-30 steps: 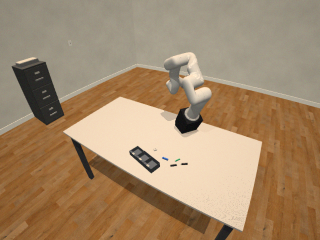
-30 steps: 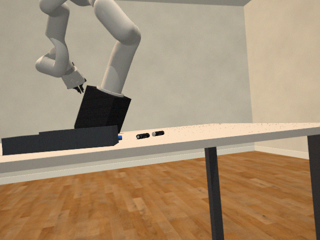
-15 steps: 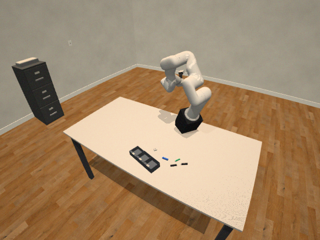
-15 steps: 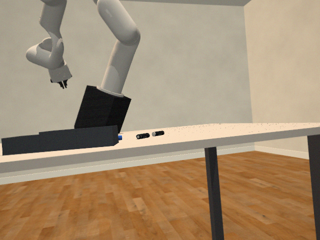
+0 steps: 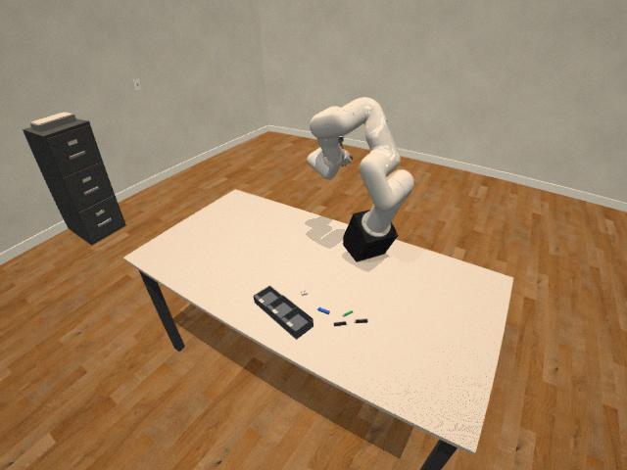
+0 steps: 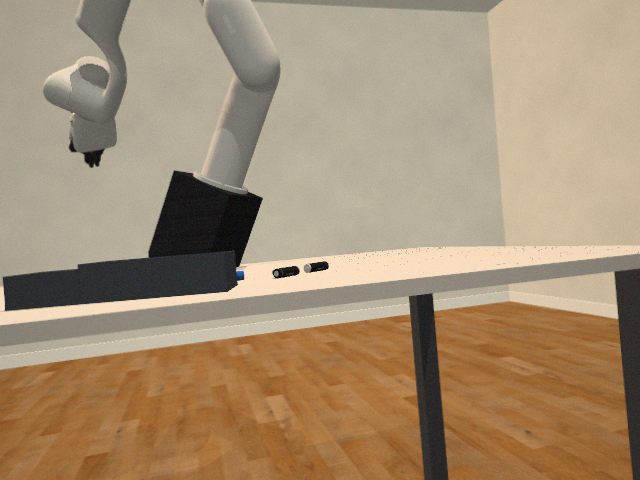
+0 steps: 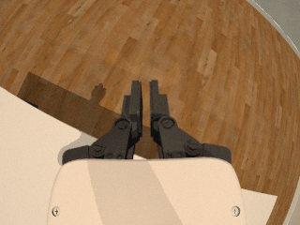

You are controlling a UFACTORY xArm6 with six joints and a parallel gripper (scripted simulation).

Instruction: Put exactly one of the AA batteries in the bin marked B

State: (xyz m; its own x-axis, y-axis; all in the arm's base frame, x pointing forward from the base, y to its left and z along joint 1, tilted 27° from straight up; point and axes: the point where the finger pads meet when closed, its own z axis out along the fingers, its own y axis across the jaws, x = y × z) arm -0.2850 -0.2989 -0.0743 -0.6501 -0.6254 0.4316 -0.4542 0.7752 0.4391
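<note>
Two black AA batteries [image 5: 339,323] [image 5: 361,320] lie near the table's front edge; they also show in the exterior view [image 6: 285,271] [image 6: 315,266]. A black row of three bins [image 5: 282,311] stands to their left; I cannot read the marks on the bins. My gripper [image 7: 145,93] is nearly shut and empty. It hangs high beside the robot base near the table's far edge, far from the batteries, and shows in the exterior view [image 6: 93,157]. The wrist view shows only floor and the table's edge under the fingers.
A blue cylinder [image 5: 323,309], a green stick [image 5: 347,313] and a small white piece [image 5: 304,292] lie near the bins and the batteries. The black robot base [image 5: 368,237] stands at the table's far side. A filing cabinet [image 5: 73,177] stands on the floor at left.
</note>
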